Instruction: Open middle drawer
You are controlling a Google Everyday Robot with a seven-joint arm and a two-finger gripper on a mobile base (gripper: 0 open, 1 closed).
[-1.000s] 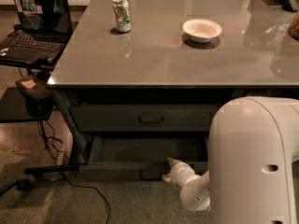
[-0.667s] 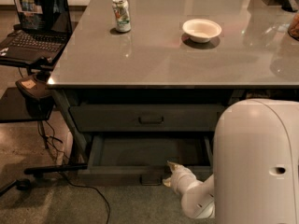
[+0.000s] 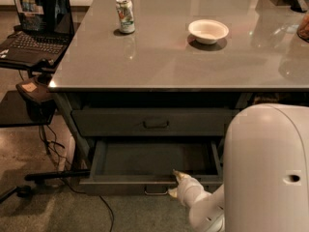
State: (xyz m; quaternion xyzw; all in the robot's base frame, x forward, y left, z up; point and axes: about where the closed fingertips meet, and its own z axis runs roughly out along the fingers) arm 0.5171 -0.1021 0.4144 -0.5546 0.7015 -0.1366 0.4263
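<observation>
The middle drawer [image 3: 145, 158] is standing pulled out under the table [image 3: 169, 66], its dark inside showing just above and to the left of the gripper [image 3: 176, 181]. Far up and to the left of the gripper, a laptop [image 3: 38, 13] is sitting open on a side stand. A can [image 3: 125, 15] is standing upright on the tabletop, well above the gripper and to its left. Directly over the open drawer, the upper drawer [image 3: 111, 122] is sitting closed. The middle drawer's centre pull [image 3: 155, 191] is lying just left of the gripper and slightly lower, close to it but apart. The gripper itself is sitting at the drawer's front edge, right of centre, and appears to be touching it; whether it is clamped on that edge or released cannot be told. A white bowl [image 3: 208, 31] is sitting on the tabletop well above and a little to the right. The white arm [image 3: 207, 211] is running down and right from the gripper toward the robot's body [image 3: 270, 168].
</observation>
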